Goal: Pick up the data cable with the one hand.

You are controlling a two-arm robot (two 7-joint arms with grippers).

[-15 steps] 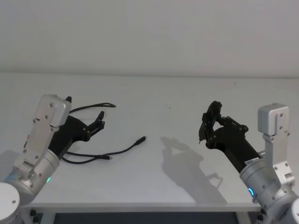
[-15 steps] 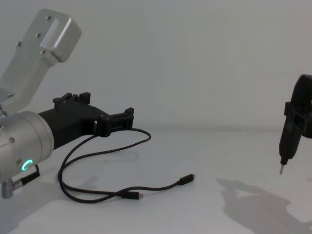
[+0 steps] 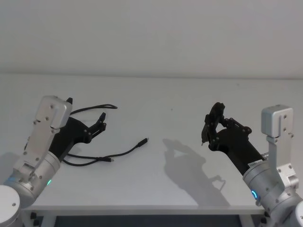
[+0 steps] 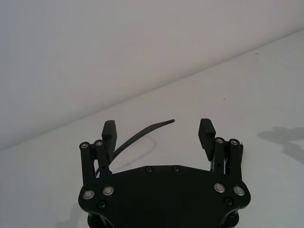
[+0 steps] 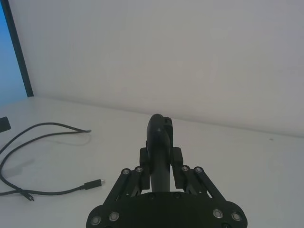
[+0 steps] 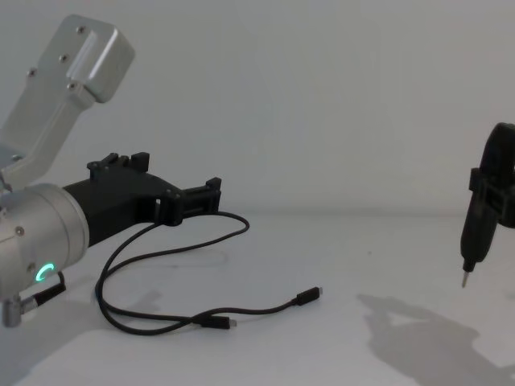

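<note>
Your left pincer, the black angular two-finger one on the thick silver cylinder with the glowing green ring, hangs wide apart low over the left of the white counter. It holds nothing.

The long, thin, black data cable lies slack on the counter below and around it. In the left wrist view one strand runs across the gap between the fingers, nearer one finger than the other. Whether it touches that finger cannot be told.

The step in hand looks like the final descent and pinch. Bring the pincer down until the fingertips reach the counter, because so thin a cable lying flat slips under pads that stop high. Centre the strand in the gap and cross it square, not along its run. Take one strand only, then lift slowly, as the loose length will trail and swing.

The cable is folded back on itself, and its long axis runs left to right across the counter. One bend lies by your left arm, and a far loop reaches right behind the pincer. Both small plugs, the nearer and the farther, point right toward the counter's middle.

Your right gripper, the black one holding a black tool with a thin pointed metal tip, waits raised over the right side, well apart from the cable.
</note>
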